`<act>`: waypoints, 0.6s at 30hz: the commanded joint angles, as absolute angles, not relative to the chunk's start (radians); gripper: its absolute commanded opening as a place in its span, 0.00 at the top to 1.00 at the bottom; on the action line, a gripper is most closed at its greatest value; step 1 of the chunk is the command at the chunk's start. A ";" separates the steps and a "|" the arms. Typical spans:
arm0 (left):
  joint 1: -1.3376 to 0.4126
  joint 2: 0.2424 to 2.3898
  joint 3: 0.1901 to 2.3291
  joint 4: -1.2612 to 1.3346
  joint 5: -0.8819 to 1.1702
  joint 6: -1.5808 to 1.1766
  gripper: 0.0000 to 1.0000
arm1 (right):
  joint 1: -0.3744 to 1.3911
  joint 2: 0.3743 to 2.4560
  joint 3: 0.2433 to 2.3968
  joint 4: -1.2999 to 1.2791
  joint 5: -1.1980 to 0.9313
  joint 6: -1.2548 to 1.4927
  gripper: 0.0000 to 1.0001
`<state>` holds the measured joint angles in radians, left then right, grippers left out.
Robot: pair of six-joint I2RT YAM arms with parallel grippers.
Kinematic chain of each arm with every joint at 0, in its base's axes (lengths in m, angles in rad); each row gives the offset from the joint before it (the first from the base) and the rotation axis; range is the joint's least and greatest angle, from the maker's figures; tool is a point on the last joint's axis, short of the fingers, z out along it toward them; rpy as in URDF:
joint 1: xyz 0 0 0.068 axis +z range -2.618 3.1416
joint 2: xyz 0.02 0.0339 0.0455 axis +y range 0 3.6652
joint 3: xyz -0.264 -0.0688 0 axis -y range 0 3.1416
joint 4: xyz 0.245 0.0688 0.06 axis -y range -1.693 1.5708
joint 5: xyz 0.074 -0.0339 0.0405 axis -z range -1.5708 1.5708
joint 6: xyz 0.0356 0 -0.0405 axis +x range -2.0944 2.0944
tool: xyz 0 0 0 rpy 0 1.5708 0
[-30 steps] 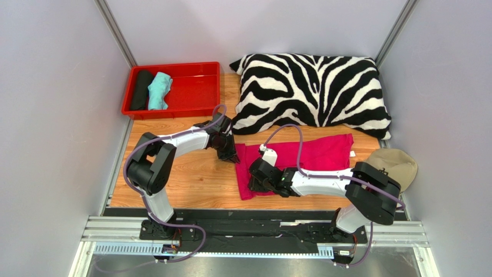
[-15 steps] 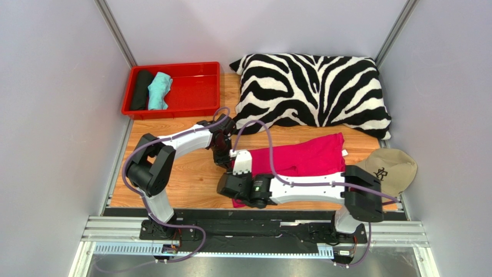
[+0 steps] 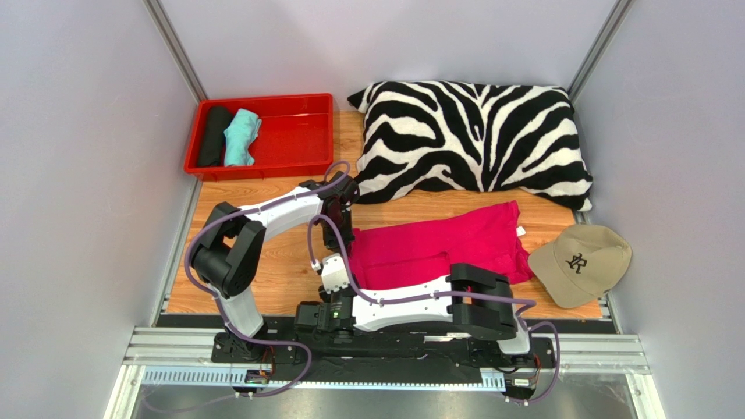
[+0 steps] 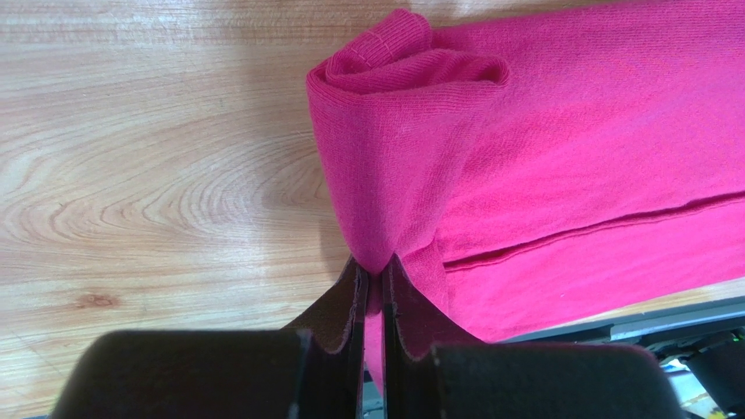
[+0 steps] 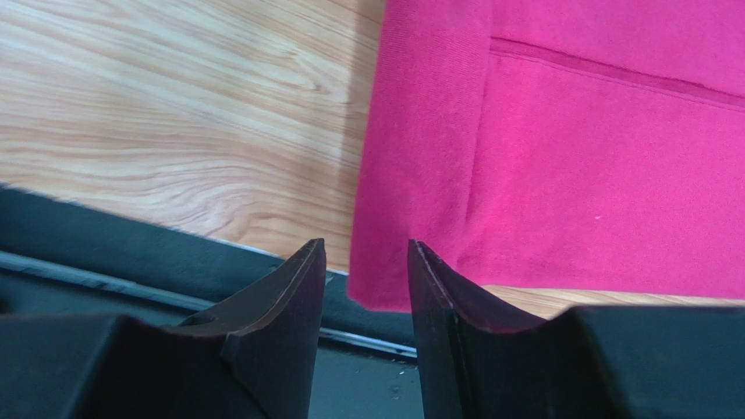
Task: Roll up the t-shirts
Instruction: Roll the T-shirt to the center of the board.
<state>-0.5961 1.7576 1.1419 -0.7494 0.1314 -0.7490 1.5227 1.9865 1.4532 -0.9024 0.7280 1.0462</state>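
- The overhead view is bright and evenly lit from above; the grey walls look flat and matte, and soft, short shadows edge the zebra pillow (image 3: 472, 131) on the tabletop (image 3: 280, 262).
- In the left wrist view the magenta t-shirt (image 4: 568, 157) shows crisp knit. A soft shadow lies left of its fold, and the left pincer (image 4: 373, 266) is dark and slightly blurred.
- In the right wrist view the right pincer (image 5: 365, 253) is near-black, and the cloth looks softer.
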 commanded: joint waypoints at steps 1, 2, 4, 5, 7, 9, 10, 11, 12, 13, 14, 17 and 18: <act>-0.601 1.756 1.189 -0.781 0.127 -0.721 0.97 | 1.526 2.060 1.560 -1.044 0.808 1.112 0.55; -0.603 1.758 1.192 -0.782 0.129 -0.719 0.97 | 1.531 2.071 1.571 -1.054 0.808 1.112 0.54; -0.601 1.761 1.200 -0.785 0.129 -0.718 0.97 | 1.534 2.082 1.577 -1.052 0.804 1.106 0.53; -0.603 1.761 1.203 -0.787 0.129 -0.718 0.97 | 1.539 2.091 1.581 -1.052 0.802 1.108 0.52; -0.603 1.763 1.207 -0.792 0.130 -0.716 0.97 | 1.539 2.101 1.582 -1.054 0.793 1.108 0.52; -0.603 1.763 1.210 -0.792 0.132 -0.716 0.97 | 1.539 2.120 1.592 -1.080 0.796 1.114 0.51; -0.603 1.761 1.212 -0.793 0.132 -0.716 0.97 | 1.537 2.128 1.601 -1.097 0.799 1.130 0.51; -0.603 1.763 1.213 -0.792 0.132 -0.716 0.97 | 1.537 2.134 1.617 -1.113 0.804 1.137 0.51; -0.603 1.763 1.215 -0.795 0.130 -0.716 0.97 | 1.537 2.143 1.618 -1.129 0.805 1.140 0.51; -0.603 1.760 1.215 -0.795 0.132 -0.716 0.97 | 1.537 2.146 1.617 -1.129 0.804 1.141 0.50; -0.603 1.761 1.215 -0.793 0.130 -0.716 0.97 | 1.534 2.146 1.614 -1.126 0.802 1.140 0.51; -0.603 1.763 1.216 -0.796 0.132 -0.715 0.97 | 1.529 2.149 1.603 -1.124 0.793 1.147 0.53; -0.603 1.763 1.216 -0.795 0.132 -0.715 0.97 | 1.529 2.146 1.595 -1.120 0.795 1.149 0.53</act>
